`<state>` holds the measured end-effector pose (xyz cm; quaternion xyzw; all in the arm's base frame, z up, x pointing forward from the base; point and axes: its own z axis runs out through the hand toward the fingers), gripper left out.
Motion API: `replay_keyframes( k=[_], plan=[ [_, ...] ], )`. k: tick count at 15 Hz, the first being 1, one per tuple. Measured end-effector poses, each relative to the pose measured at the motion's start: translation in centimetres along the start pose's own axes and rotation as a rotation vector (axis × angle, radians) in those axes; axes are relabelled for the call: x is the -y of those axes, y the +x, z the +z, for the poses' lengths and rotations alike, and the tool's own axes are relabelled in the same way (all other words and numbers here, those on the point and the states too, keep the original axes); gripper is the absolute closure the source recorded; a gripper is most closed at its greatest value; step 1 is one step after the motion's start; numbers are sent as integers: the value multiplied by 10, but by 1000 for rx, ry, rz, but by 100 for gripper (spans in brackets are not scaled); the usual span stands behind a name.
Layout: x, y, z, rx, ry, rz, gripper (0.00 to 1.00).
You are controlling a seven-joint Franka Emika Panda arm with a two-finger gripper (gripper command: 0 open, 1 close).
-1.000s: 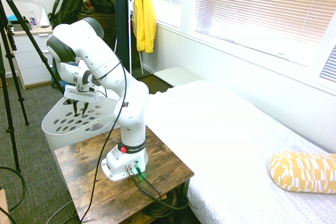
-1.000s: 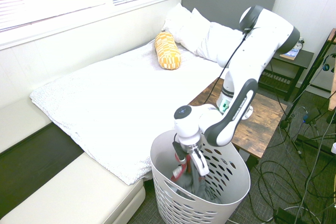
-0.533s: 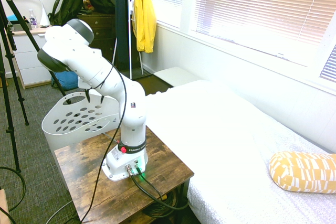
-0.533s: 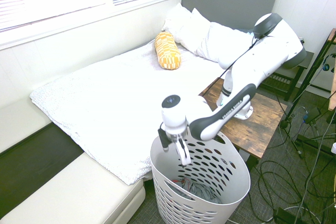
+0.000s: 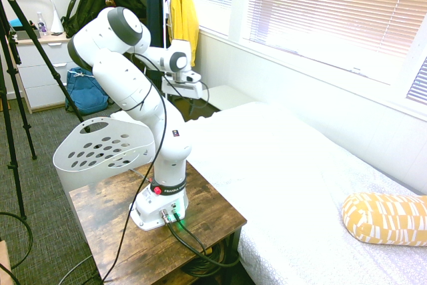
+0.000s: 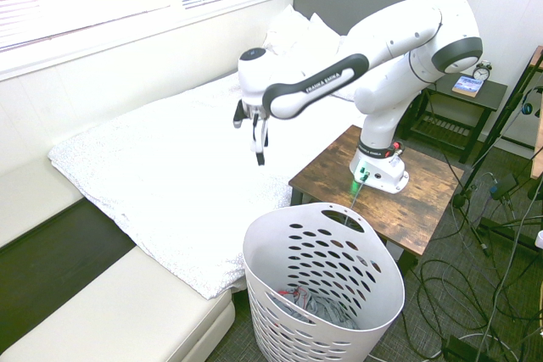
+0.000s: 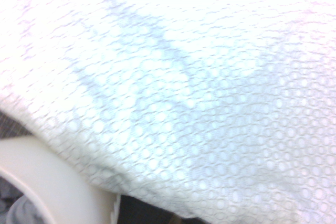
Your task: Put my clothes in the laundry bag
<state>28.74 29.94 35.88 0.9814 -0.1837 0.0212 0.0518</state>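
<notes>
Down inside the white laundry basket [image 6: 270,284] lie your grey clothes [image 6: 327,307], red trim showing, contained as the task wants. Above the bed [image 6: 170,158], your gripper [image 6: 260,143] hangs apart, fingers spread and empty, likely for clearance.

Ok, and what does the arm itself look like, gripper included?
White, rounded arm with dark grey bands at its joints and FRANKA EMIKA lettering along a link. A thin black cable runs down it. The gripper has a white body and two slim fingers with dark tips.
</notes>
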Motion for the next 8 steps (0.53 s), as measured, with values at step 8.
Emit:
replay_keyframes(
  k=[8],
  plan=[
    [-172, 153, -23, 44, 31, 348, 0]
  ],
)
